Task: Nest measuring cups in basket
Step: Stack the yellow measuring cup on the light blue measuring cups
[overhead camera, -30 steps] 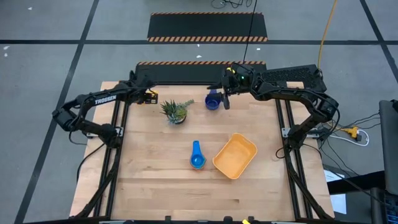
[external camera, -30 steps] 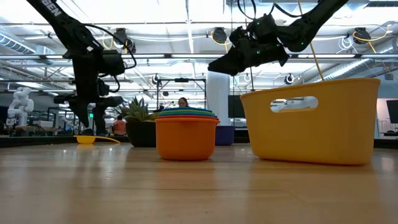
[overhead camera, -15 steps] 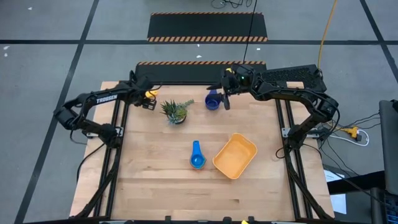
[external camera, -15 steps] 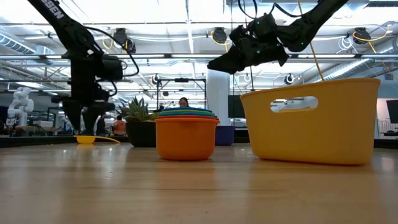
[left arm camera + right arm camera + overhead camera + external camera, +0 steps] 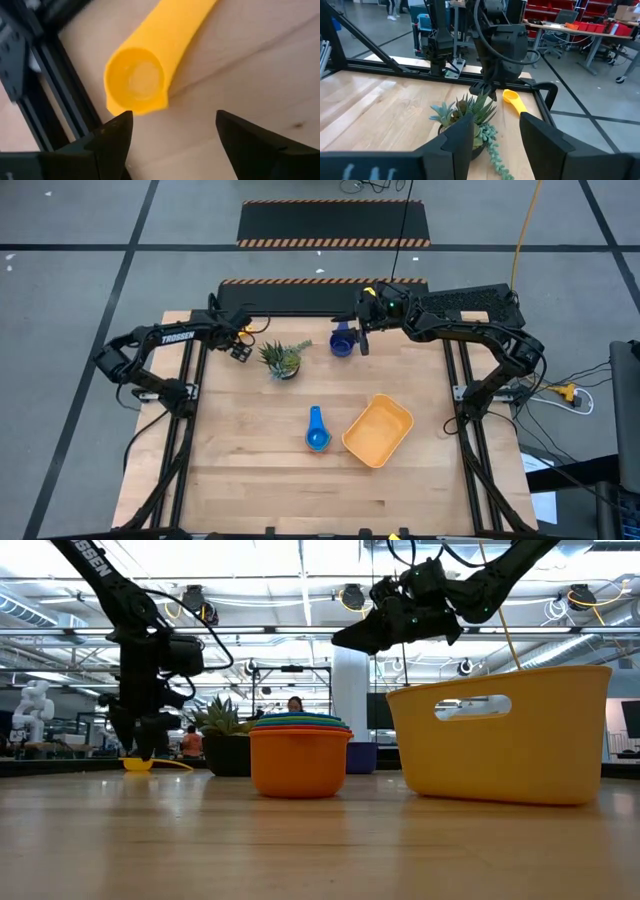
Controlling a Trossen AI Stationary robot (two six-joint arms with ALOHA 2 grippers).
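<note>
**Over the far edge, both grippers sit above cups**

From above, the left gripper (image 5: 240, 343) is at the table's (image 5: 250, 480) far left corner, and the yellow cup below it is almost wholly hidden. The right gripper (image 5: 363, 330) hangs at the far edge just beside a dark blue cup (image 5: 342, 341); its finger gap cannot be made out here. A spiky plant (image 5: 282, 359) stands between the two. Nearer the front, a blue cup stack (image 5: 317, 432) lies just beside the rounded orange-yellow basket (image 5: 378, 430), not in it.

At table height, the stack (image 5: 300, 752) shows an orange outer bowl with thin coloured rims nested inside; the inner cups are mostly hidden. The basket (image 5: 505, 735) is smooth plastic with a slot handle. Only a sliver of the yellow cup (image 5: 138, 764) shows under the left arm.

At the left wrist, the yellow cup (image 5: 142, 75) lies on pale wood, round bowl and flat handle, cut off by the frame. The two dark fingers (image 5: 112, 140) stand wide apart, released, touching nothing.

At the right wrist, the fingers (image 5: 457, 137) are parted and grasp nothing; beyond them are the plant (image 5: 470, 120) and the yellow cup (image 5: 514, 101).
</note>
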